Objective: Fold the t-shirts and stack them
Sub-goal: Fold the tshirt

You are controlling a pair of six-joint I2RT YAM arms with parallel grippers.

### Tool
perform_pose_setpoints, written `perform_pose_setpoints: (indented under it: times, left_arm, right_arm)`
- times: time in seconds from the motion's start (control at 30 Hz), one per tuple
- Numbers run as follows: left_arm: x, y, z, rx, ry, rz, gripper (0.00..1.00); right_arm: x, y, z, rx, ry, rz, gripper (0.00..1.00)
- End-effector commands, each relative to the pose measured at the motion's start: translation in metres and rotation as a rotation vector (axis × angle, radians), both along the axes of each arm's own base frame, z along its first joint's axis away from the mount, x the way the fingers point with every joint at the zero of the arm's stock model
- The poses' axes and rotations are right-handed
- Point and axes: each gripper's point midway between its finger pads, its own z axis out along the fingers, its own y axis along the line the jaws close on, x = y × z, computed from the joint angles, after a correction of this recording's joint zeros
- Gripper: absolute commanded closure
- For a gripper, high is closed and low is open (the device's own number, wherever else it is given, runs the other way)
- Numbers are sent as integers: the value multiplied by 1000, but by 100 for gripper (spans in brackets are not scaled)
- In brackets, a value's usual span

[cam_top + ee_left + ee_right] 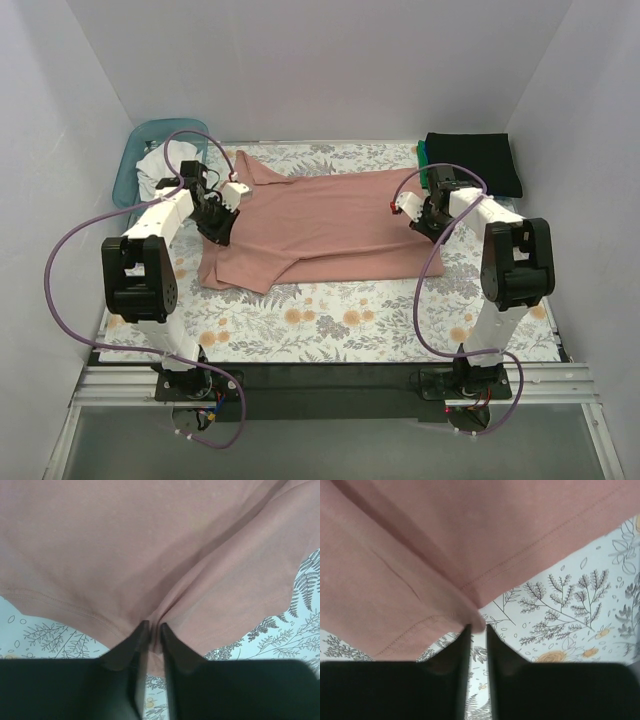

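I saw the left jaws nipped almost shut on the left edge of the dusty-pink t-shirt (330, 215), spread across the middle of the counter (400, 320), the right jaws just letting go of its right hem, near the folded black t-shirt (480, 160).

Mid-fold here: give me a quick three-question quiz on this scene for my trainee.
1. True or false: the left hand and the right hand both pinch the pink t-shirt.
2. Where does the folded black t-shirt lie? A far right; B near left; C centre.
3. Fill in: the white t-shirt sits in the teal ____.
Key: 1 false; 2 A; 3 basket.
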Motion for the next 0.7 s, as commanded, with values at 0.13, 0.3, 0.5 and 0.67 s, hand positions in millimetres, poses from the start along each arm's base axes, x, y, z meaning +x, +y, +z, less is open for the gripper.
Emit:
perform_pose_setpoints:
  times: [0.13,0.3,0.5,0.67]
  left_arm:
    - [-2,0,31,-103,-37,102,68]
    - [-36,-6,47,-200,23,177,63]
    - [-75,-18,29,-265,111,317,59]
    - [-80,-20,16,-274,193,419,58]
  right_arm:
    - [29,8,43,56,-107,-88,55]
    - [11,38,79,236,-61,-166,55]
    - [-21,113,96,471,70,-155,60]
    - [-42,188,104,650,201,-119,62]
